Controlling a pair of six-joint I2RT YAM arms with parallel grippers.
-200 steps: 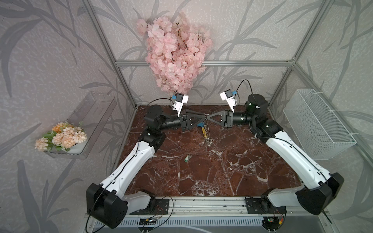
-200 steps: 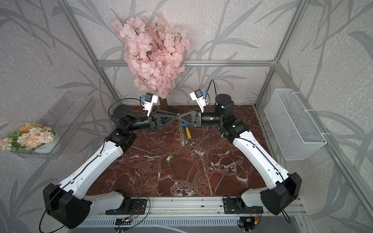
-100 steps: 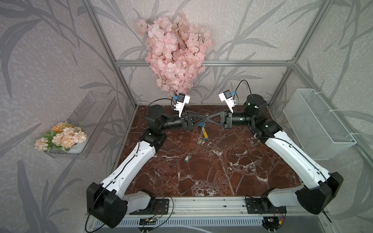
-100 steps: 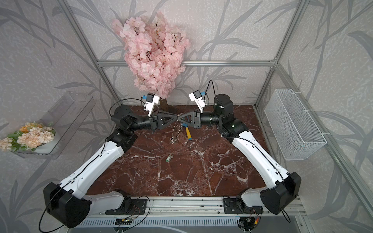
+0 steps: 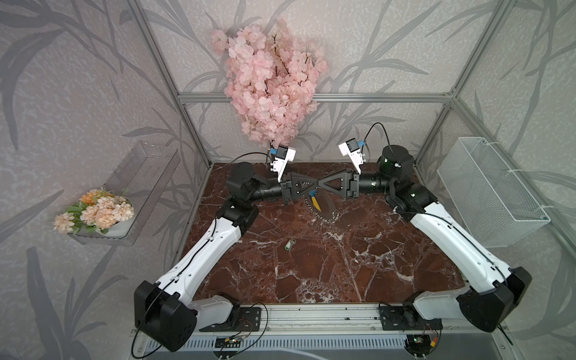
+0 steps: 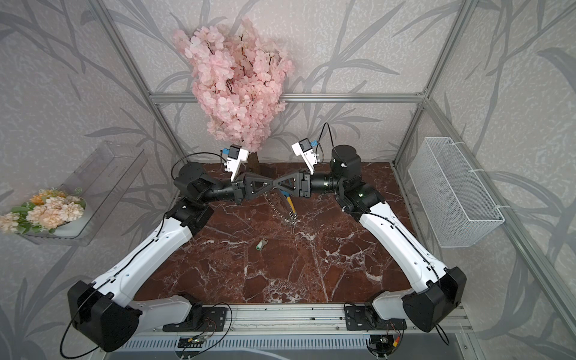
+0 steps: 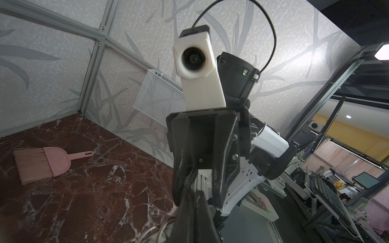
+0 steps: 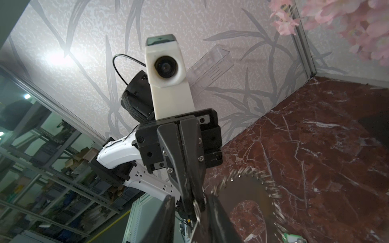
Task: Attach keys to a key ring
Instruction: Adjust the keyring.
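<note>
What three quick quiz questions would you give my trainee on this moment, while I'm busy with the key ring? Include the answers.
1. True or false: the key already hangs on the key ring.
2. Which end effector is shut on the key ring's fringe? A) left B) right C) neither
3. Short answer: what colour is the key's tag?

Key
1. False: the key lies loose on the table, apart from the key ring.
2. A: the left end effector pinches the fringe, and the right end effector stands open.
3. Pale green.
</note>
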